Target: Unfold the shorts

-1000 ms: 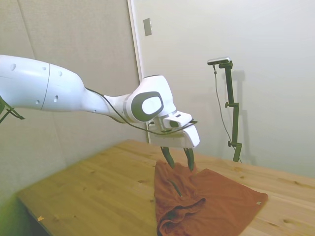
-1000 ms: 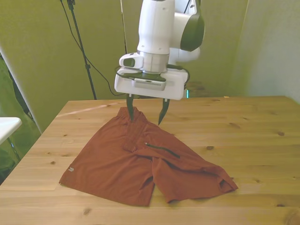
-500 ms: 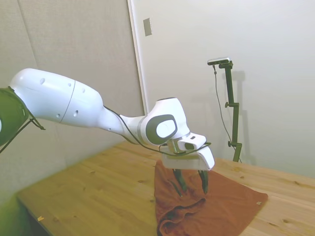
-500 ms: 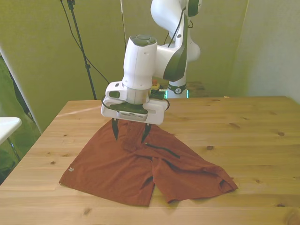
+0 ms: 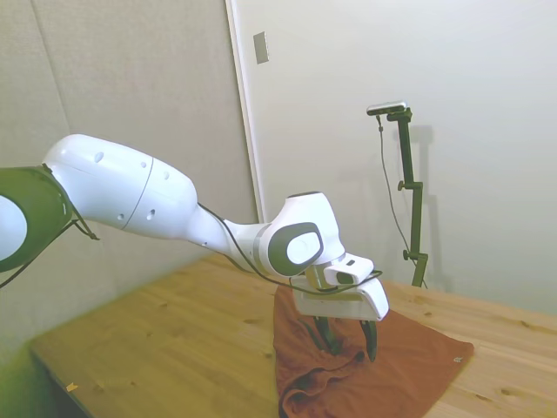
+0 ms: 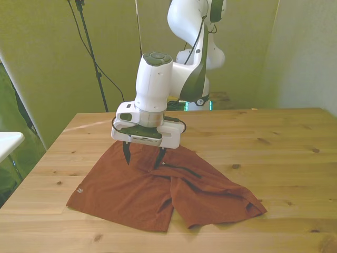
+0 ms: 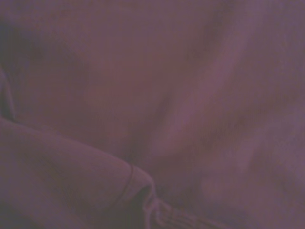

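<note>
The shorts [image 6: 158,192] lie rumpled on the tabletop [image 6: 284,158], one leg folded over toward the front view's right. Behind that fold, the hand [image 6: 142,158] stands spread, tips at the cloth near the dark zip [image 6: 181,169]. This looks like the reach for a grasp; next it should pinch one layer and draw it outward.

- The shorts [image 6: 126,192], rust-orange and of soft fabric, are lying spread across the lower middle of the front view.
- One leg is lying flat toward the lower left, a small light tag [image 6: 79,191] being shown near its hem.
- The other leg is lying rumpled toward the lower right.
- A dark pocket zip [image 6: 184,170] is lying across the middle.
- In the side view, the shorts [image 5: 409,361] are bunching at the bottom edge.
</note>
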`<state>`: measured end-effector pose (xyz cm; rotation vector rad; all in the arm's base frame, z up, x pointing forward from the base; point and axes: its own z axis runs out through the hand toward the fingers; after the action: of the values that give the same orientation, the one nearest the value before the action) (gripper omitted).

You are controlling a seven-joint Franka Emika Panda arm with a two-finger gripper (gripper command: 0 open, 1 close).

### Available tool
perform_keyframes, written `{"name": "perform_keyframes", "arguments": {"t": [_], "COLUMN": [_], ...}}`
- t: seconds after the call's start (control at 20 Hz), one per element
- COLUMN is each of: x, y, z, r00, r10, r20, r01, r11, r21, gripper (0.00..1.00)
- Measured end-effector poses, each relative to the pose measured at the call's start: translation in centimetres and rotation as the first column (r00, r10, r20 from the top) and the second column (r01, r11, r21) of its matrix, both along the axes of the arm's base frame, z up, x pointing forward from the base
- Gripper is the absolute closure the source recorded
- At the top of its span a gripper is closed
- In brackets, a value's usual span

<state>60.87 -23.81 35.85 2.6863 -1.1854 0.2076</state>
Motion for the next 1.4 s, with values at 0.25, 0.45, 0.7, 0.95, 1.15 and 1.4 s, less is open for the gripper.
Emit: {"name": "perform_keyframes", "arguments": {"t": [0.25, 0.45, 0.7, 0.95, 1.15, 1.4], "x": [0.2, 0.4, 0.7, 0.8, 0.9, 0.5], "y": [0.2, 0.3, 0.4, 0.6, 0.8, 0.9], "z": [-0.1, -0.3, -0.4, -0.4, -0.3, 0.8], "r00": [1.000, 1.000, 0.999, 0.999, 0.999, 0.998], "r10": [0.012, 0.015, 0.022, 0.023, 0.028, 0.029], "r20": [0.019, 0.026, 0.030, 0.034, 0.037, 0.051], "r01": [-0.012, -0.016, -0.023, -0.025, -0.030, -0.032], "r11": [1.000, 0.999, 0.998, 0.998, 0.997, 0.997], "r21": [0.024, 0.045, 0.055, 0.066, 0.068, 0.070], "gripper": [1.00, 1.00, 1.00, 1.00, 1.00, 1.00]}}
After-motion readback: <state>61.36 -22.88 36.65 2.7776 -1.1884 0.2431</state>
